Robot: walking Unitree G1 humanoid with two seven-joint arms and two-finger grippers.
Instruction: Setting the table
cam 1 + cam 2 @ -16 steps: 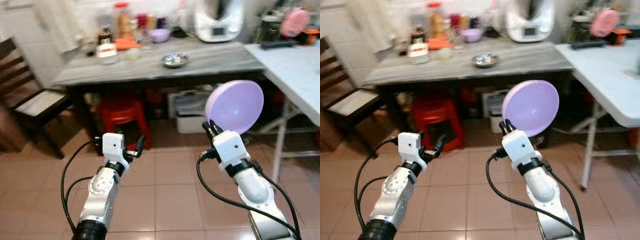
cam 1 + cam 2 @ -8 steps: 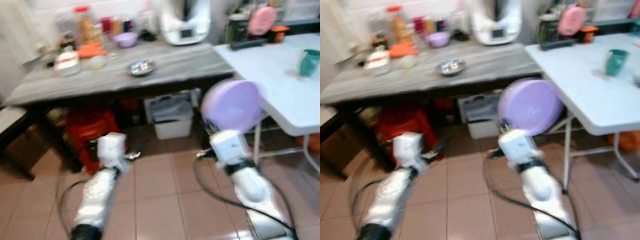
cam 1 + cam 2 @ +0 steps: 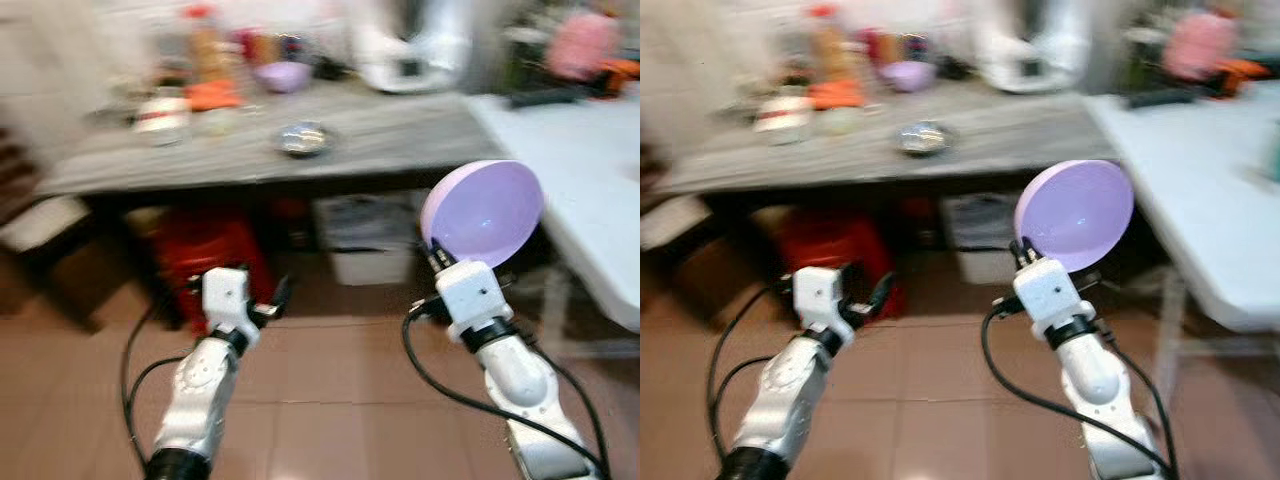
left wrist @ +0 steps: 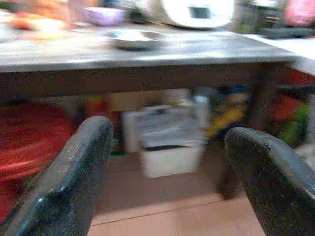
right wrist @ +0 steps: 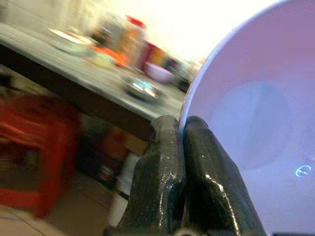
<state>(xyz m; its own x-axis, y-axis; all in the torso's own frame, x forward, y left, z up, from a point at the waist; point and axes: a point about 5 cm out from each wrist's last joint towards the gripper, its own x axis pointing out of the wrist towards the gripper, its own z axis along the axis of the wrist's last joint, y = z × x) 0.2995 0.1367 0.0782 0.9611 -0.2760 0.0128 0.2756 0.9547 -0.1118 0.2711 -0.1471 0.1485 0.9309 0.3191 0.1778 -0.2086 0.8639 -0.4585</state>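
Observation:
A lilac bowl is held upright on its edge in front of me, its hollow facing me. My right gripper is shut on the bowl's lower rim; in the right wrist view the two black fingers pinch that rim. My left gripper is held out at about table height over the tiled floor, open and holding nothing; its two fingers stand wide apart in the left wrist view. The white table stands at the right.
A grey counter ahead carries a steel bowl, bottles, a purple bowl and a white appliance. Under it sit a red stool and a white bin. A chair seat is at the left.
The whole picture has swung back leftward and blurred, so the camera has moved. Both grippers keep their pose and the lilac bowl stays held.

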